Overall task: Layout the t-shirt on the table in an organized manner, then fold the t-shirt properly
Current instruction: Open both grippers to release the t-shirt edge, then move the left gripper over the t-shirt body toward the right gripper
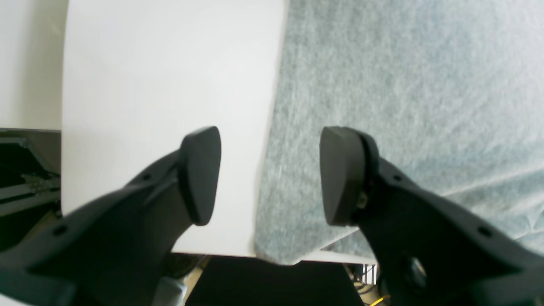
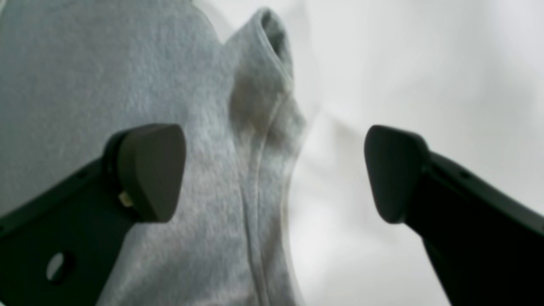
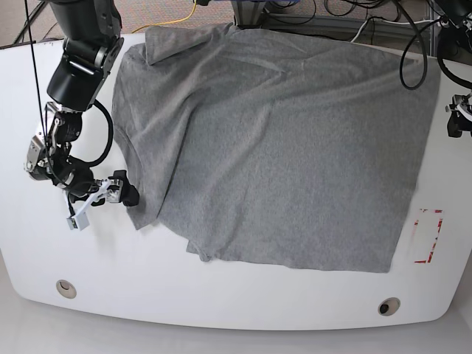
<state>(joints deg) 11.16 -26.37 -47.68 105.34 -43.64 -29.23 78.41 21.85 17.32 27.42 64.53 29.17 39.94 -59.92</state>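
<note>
Right gripper (image 2: 274,172): jaws spread, straddling sleeve hem of t-shirt (image 2: 127,76), nothing pinched. Left gripper (image 1: 270,174): jaws spread, above shirt's side edge, holding nothing. T-shirt lies spread across table (image 3: 221,295), 1 sleeve bunched beside right gripper.

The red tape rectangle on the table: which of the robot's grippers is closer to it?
Left. The left gripper is at the table's edge on the same side as the red tape rectangle; the right gripper is across the t-shirt, by its sleeve.
</note>
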